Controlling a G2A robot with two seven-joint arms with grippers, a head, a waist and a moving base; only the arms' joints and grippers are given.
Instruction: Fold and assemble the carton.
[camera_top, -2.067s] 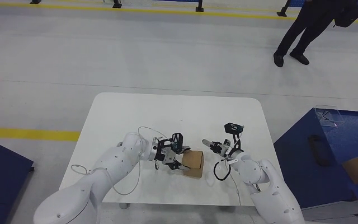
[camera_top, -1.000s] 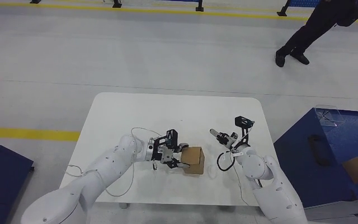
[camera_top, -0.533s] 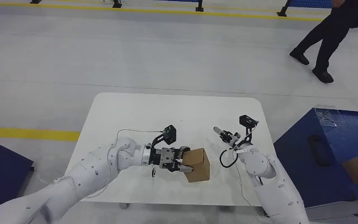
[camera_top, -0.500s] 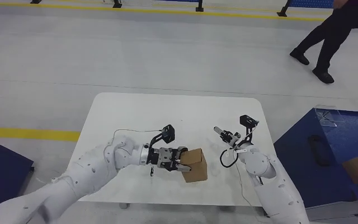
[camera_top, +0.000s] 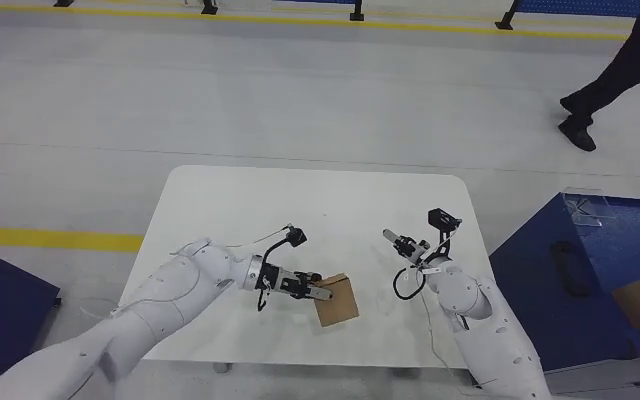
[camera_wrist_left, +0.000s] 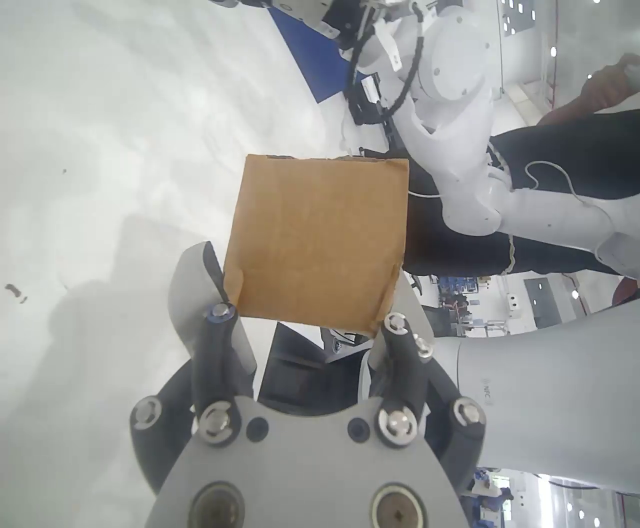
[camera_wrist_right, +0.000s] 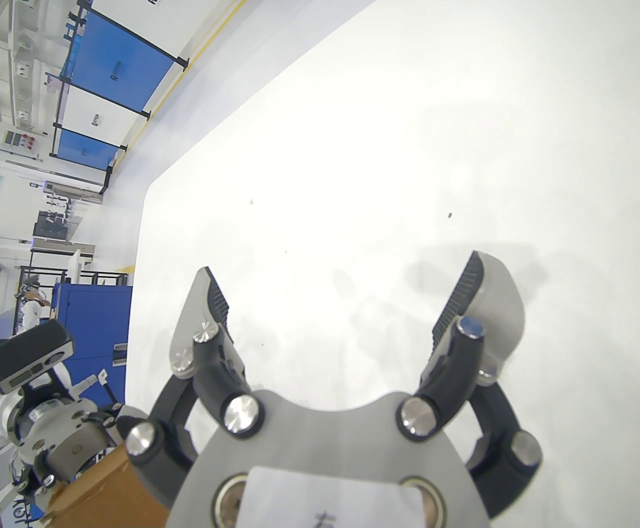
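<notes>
— Where's the carton (camera_top: 336, 299)?
— Lower centre of the top view, at the table's (camera_top: 300, 200) front part, pinched between the left gripper's (camera_wrist_left: 302, 280) fingers.
— Right gripper (camera_wrist_right: 340, 264)?
— Right of centre, spread wide, empty.

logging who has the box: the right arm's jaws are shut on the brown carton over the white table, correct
Wrong arm. The left gripper has its jaws around the brown carton over the white table, as the left wrist view shows; the right gripper is open with nothing in it.
</notes>
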